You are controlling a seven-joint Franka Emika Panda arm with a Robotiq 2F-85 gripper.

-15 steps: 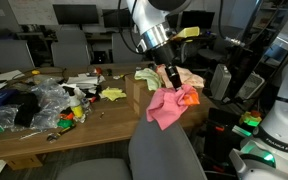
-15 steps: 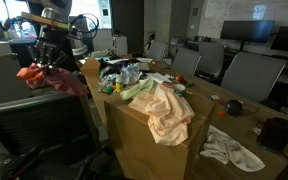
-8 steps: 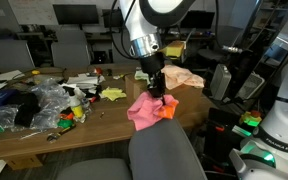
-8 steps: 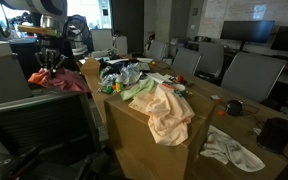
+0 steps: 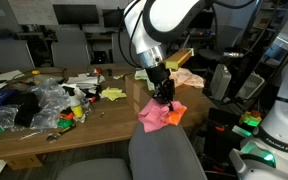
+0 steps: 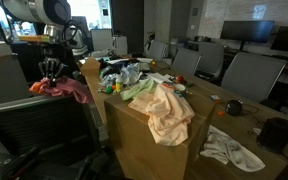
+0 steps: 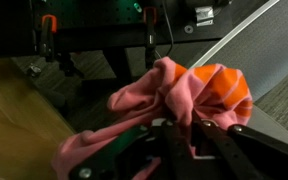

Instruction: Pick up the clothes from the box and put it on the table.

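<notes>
My gripper (image 5: 165, 97) has its jaws pinched almost shut on a bunched fold of the pink-red garment (image 5: 158, 115), which hangs from me just off the edge of the table (image 5: 94, 128). The back of a grey chair (image 5: 169, 155) rises right below it. Over a cardboard box on the table beside my arm lies the cream-peach garment (image 5: 187, 77), and farther along the wood a heap of clear plastic bags (image 5: 49, 97) sits among small clutter.

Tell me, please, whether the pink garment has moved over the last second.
Yes. The hand, shut on the pink-red garment, has come down: in an exterior view the garment hangs lower against the table edge than before.
</notes>
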